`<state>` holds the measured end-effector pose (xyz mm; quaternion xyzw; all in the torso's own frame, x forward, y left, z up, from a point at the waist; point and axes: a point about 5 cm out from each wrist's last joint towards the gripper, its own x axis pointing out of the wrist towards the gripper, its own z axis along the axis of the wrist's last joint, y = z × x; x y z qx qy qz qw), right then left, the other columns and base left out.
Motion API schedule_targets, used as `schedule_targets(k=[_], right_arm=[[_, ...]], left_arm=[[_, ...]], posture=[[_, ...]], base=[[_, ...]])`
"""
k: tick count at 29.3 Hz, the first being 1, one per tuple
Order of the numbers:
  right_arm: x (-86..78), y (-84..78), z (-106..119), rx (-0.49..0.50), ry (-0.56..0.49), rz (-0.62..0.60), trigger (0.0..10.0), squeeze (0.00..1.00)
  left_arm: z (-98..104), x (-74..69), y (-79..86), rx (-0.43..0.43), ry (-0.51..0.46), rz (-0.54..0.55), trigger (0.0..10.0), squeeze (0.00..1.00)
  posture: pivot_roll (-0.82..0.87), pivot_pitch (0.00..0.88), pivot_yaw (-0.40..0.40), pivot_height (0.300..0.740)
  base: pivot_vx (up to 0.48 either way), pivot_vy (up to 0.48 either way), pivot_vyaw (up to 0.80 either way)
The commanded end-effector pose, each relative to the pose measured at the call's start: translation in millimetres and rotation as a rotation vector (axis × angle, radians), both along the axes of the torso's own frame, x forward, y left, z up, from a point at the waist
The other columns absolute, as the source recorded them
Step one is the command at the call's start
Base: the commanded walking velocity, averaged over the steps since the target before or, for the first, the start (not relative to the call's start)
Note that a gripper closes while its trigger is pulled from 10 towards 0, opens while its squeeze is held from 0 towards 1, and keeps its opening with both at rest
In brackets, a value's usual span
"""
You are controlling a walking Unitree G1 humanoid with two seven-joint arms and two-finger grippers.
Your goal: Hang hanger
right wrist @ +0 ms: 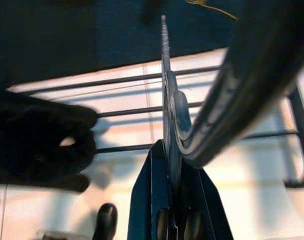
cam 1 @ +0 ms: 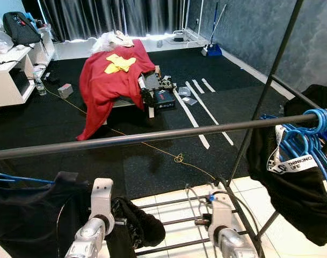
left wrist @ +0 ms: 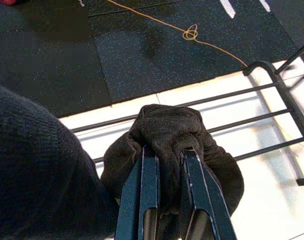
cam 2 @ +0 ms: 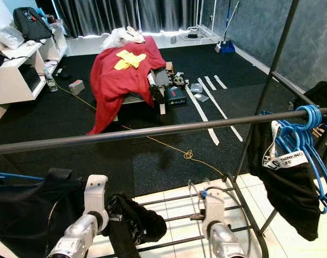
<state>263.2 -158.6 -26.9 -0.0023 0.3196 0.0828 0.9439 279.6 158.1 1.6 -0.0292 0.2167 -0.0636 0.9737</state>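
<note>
The right gripper (right wrist: 174, 150) is clenched on a thin hanger (right wrist: 165, 65), held low and near, under the long rail (cam 1: 168, 133) of the clothes rack; the left gripper (left wrist: 164, 165) is clamped on a bunch of black garment (left wrist: 166, 135) at the same height. To do this step well, I judge the right arm should lift the hook above the rail at the free middle part, then lower it over the bar, while the left arm carries the cloth up together so it does not pull the hanger sideways. At the right end hang blue hangers (cam 1: 308, 142) with a black shirt (cam 1: 289, 188), so keep away from them. The low rack bars (cam 1: 174, 220) lie close beneath. Far behind, a red cloth (cam 1: 112, 80) covers a table.
</note>
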Motion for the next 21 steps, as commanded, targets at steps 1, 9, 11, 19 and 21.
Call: schedule_targets(k=[1, 9, 11, 19, 21], right_arm=[[3.1, 14.0, 2, -0.015, -0.018, 0.101, 10.0, 0.0], [6.5, 17.3, 4, 0.038, -0.011, 0.064, 10.0, 0.0], [7.3, 18.0, 3, 0.041, -0.009, 0.052, 10.0, 0.0], [11.5, 20.9, 6, 0.065, -0.021, 0.034, 10.0, 0.0], [10.0, 23.0, 5, 0.072, -0.021, 0.05, 10.0, 0.0]], left_arm=[[3, 2.7, 4.3, 0.009, -0.024, 0.009, 10.0, 0.0], [6, 4.6, 9.0, 0.009, -0.022, 0.055, 10.0, 0.0], [11, 8.8, 8.9, 0.024, -0.039, 0.03, 10.0, 0.0], [12, 8.7, 7.8, -0.015, -0.042, 0.035, 10.0, 0.0], [10, 6.9, 6.8, -0.02, -0.039, 0.039, 10.0, 0.0]], posture=[[0.02, 0.025, 0.036, 0.74], [0.04, 0.027, 0.034, 0.74], [0.06, 0.036, 0.036, 0.74], [0.04, 0.07, 0.024, 0.74], [0.05, 0.072, 0.014, 0.74]], base=[[0.0, 0.0, 0.0], [0.0, 0.0, 0.0], [0.0, 0.0, 0.0], [0.0, 0.0, 0.0], [0.0, 0.0, 0.0]])
